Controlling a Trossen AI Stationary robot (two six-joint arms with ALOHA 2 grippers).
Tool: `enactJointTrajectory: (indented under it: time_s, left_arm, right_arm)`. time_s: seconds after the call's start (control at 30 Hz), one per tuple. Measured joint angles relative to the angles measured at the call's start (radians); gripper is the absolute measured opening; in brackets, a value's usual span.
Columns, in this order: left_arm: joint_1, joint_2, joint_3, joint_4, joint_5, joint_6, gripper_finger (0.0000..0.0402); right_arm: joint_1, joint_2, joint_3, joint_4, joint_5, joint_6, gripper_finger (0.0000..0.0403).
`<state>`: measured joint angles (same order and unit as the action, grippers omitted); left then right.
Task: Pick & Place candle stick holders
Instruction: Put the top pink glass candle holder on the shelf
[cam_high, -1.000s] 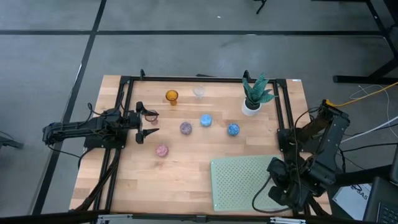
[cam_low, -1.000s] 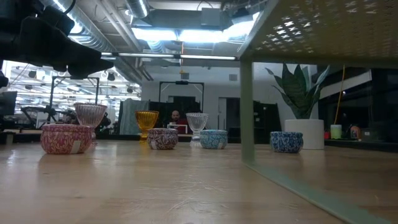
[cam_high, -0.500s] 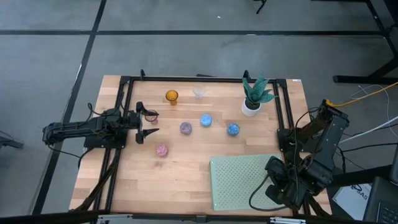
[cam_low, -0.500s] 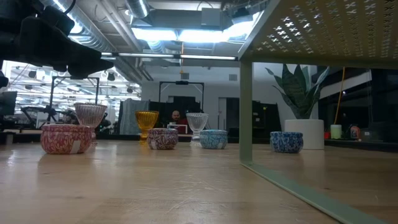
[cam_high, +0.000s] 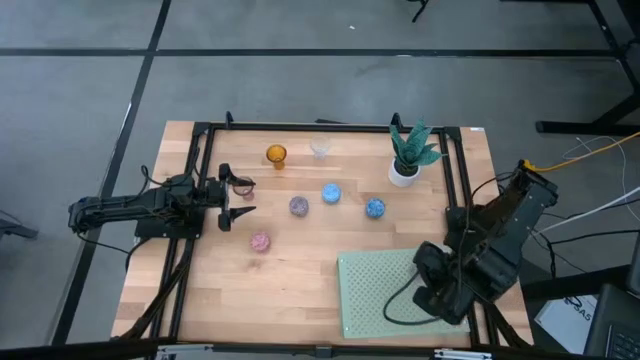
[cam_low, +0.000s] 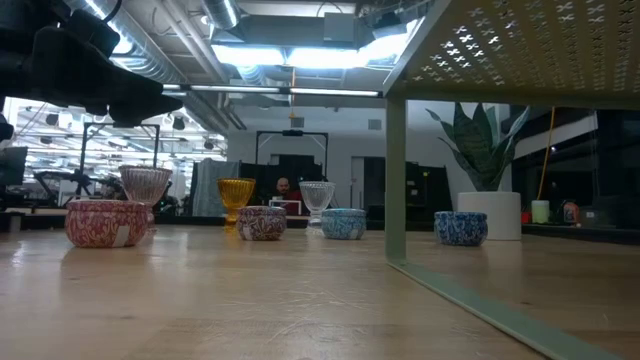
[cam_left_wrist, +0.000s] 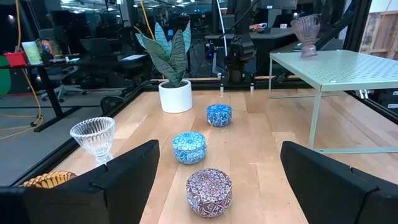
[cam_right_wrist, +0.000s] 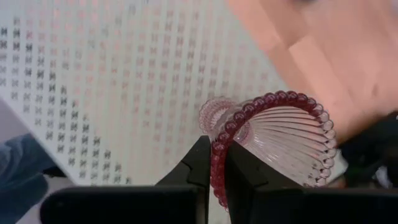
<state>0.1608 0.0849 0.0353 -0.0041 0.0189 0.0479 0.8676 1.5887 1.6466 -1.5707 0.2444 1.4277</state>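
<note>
Three small glass candle stick holders stand on the wooden table: amber (cam_high: 276, 154), clear (cam_high: 320, 149) and a brownish goblet, with four patterned round tins: light blue (cam_high: 331, 194), purple (cam_high: 298, 206), blue (cam_high: 375, 208) and pink. My left gripper (cam_high: 246, 197) is open and empty, level above the table, and the brownish goblet is just beside its far finger. My right gripper (cam_high: 432, 292) is over the pale green perforated mat (cam_high: 370, 290), shut on a pink ribbed cup (cam_right_wrist: 280, 140). The same cup shows upright over the mat in the left wrist view (cam_left_wrist: 308, 28). My right gripper pinches the pink cup's beaded rim (cam_right_wrist: 217, 152) between its two fingers, one finger (cam_right_wrist: 249, 180) inside the bowl and one outside. The fingers come from above. The cup is upright with its foot (cam_right_wrist: 217, 115) toward the mat; I cannot tell whether the foot touches it.
The mat is a raised shelf on legs (cam_low: 395, 180) at the table's near right. A white pot with a green plant (cam_high: 408, 160) stands at the far right. A black frame (cam_high: 452, 180) runs along the table's sides. Bare wood lies at the near left (cam_high: 260, 300).
My right gripper has gone toward the table's left edge, farther in over the green mat, with the pink cup still in its fingers.
</note>
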Motion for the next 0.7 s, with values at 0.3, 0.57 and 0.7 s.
enactJointTrajectory:
  time_s: [0.3, 0.57, 0.7]
  left_arm:
    - [0.000, 0.000, 0.000, 0.000, 0.000, 0.000, 0.0334]
    - [0.000, 0.000, 0.000, 0.000, 0.000, 0.000, 0.0334]
    - [0.000, 0.000, 0.000, 0.000, 0.000, 0.000, 0.0334]
  right_arm:
    - [-0.068, 0.027, 0.003, 0.000, 0.004, -0.350, 0.0026]
    - [-0.067, 0.038, 0.004, 0.057, 0.007, -0.549, 0.0026]
    - [-0.067, 0.038, 0.004, 0.060, 0.005, -0.577, 0.0030]
